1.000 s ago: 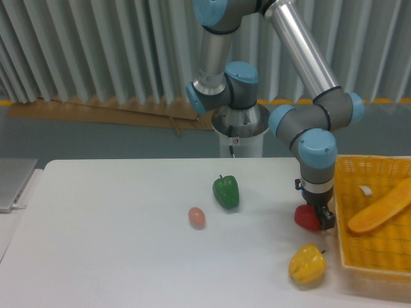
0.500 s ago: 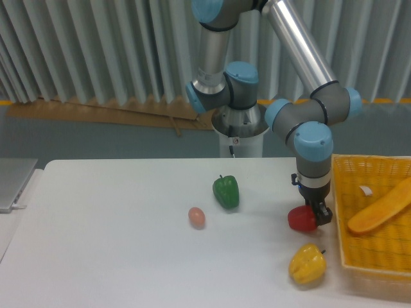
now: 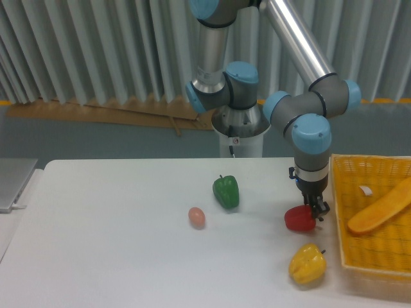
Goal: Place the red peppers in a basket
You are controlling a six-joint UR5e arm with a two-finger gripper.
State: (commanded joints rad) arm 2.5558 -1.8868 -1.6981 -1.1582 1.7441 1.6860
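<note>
The red pepper point(image 3: 298, 219) is small and glossy and sits low over the white table, just left of the basket point(image 3: 338, 212). My gripper point(image 3: 314, 208) points straight down at the pepper's upper right side. Its dark fingers are about half open against the pepper, which partly hides them. The basket is large and yellow-orange with mesh walls, and it stands at the table's right edge. The pepper is outside it, a short way from its left rim.
A yellow pepper point(image 3: 306, 264) lies in front of the red one, near the basket's front left corner. A green pepper point(image 3: 226, 191) and a small pink egg-like object point(image 3: 196, 217) sit mid-table. A long orange vegetable point(image 3: 379, 208) lies inside the basket.
My gripper has moved a little left and slightly up, away from the basket's rim. The red pepper has shifted left with it. The other objects have not moved.
</note>
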